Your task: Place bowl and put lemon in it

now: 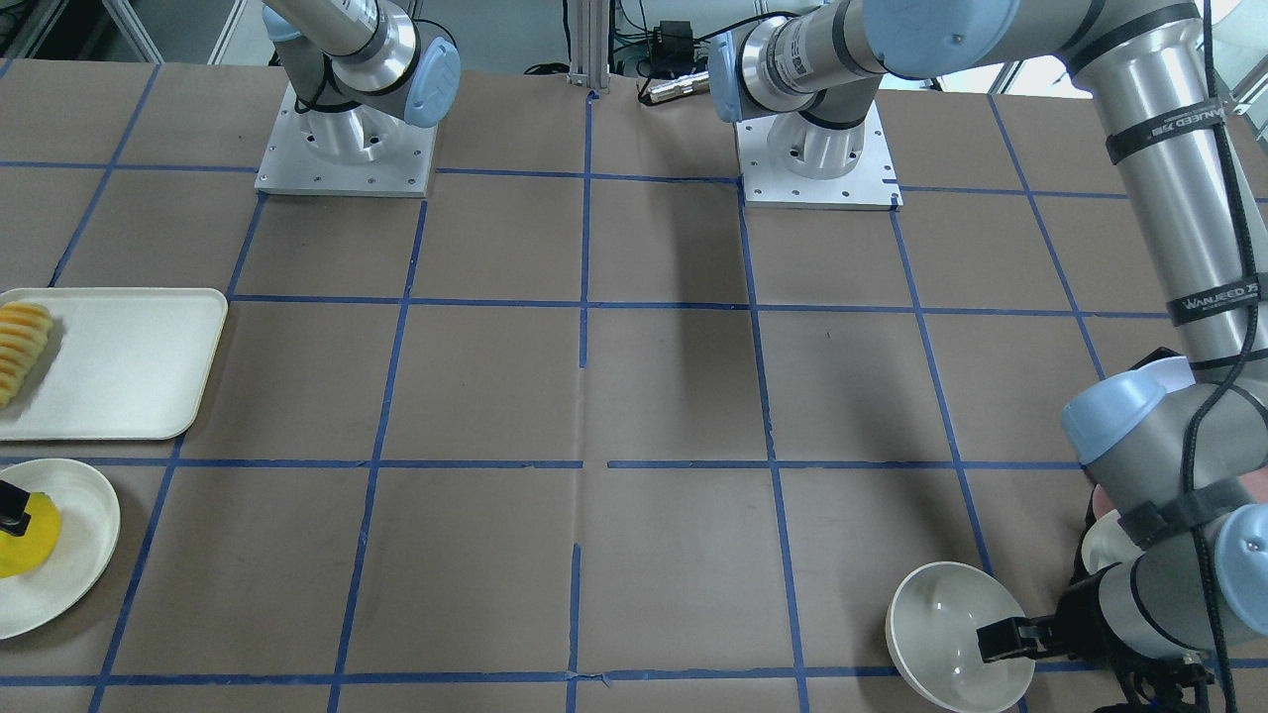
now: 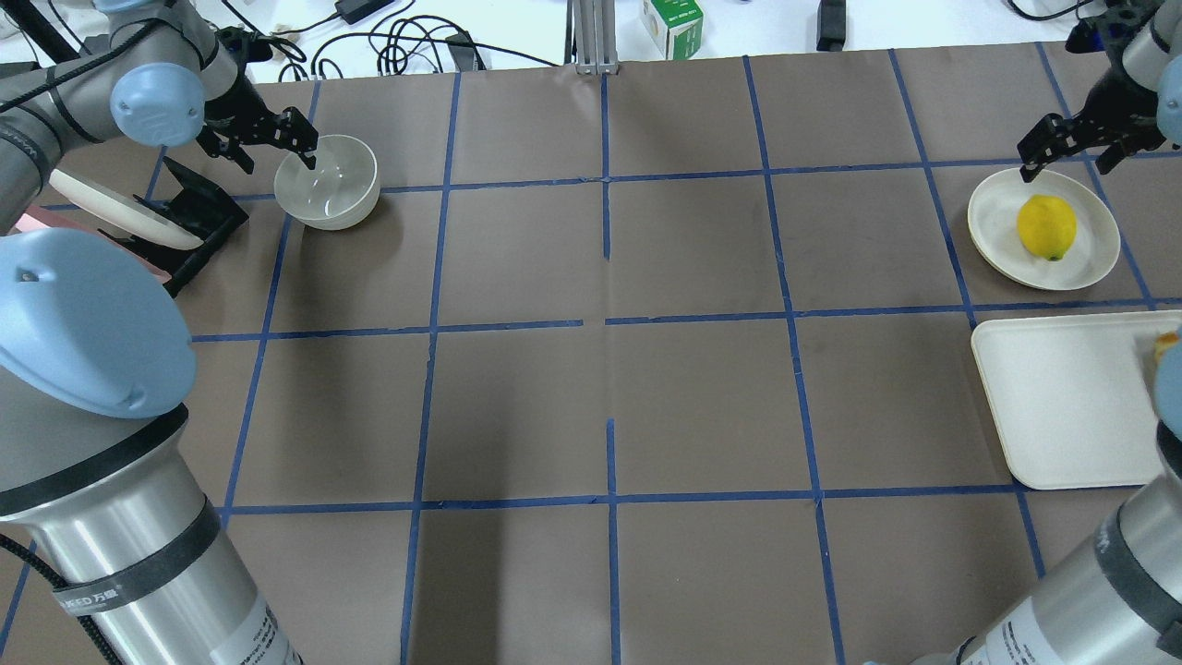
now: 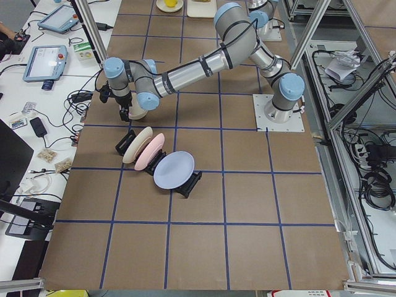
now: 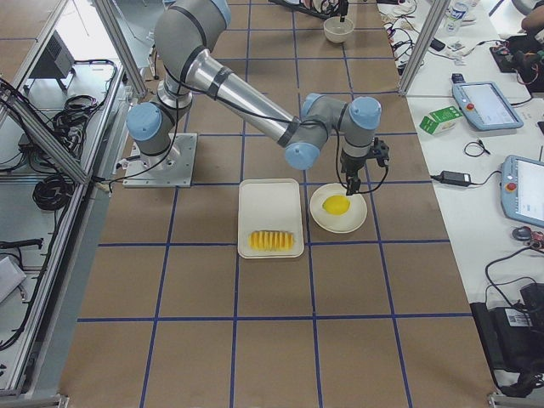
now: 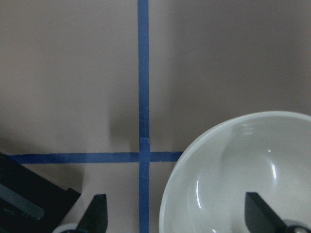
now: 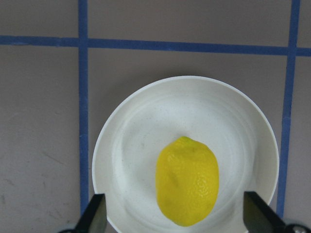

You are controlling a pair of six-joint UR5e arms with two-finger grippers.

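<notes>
On the brown-papered counter, gridded with blue tape, the thing nearest the robot's base is a cream tray on its right side. A row of ridged yellow-orange slices lies at the tray's outer end. Just beyond the tray, and apart from it, sits a round white plate, and the lemon lies on it a little off centre. The right hand hangs over that plate with its fingers spread wide, one to each side of the lemon, gripping nothing. On the robot's left side, black stands hold three plates on edge: cream, pink and pale blue. Farther out than the stands, close by a crossing of tape lines, the bowl stands upright on the counter, well apart from the lemon at the opposite end. The left hand is at the bowl's rim with its jaws parted. One finger is above the glossy hollow and the other is outside the wall, with a clear gap between that outer finger and the bowl.
</notes>
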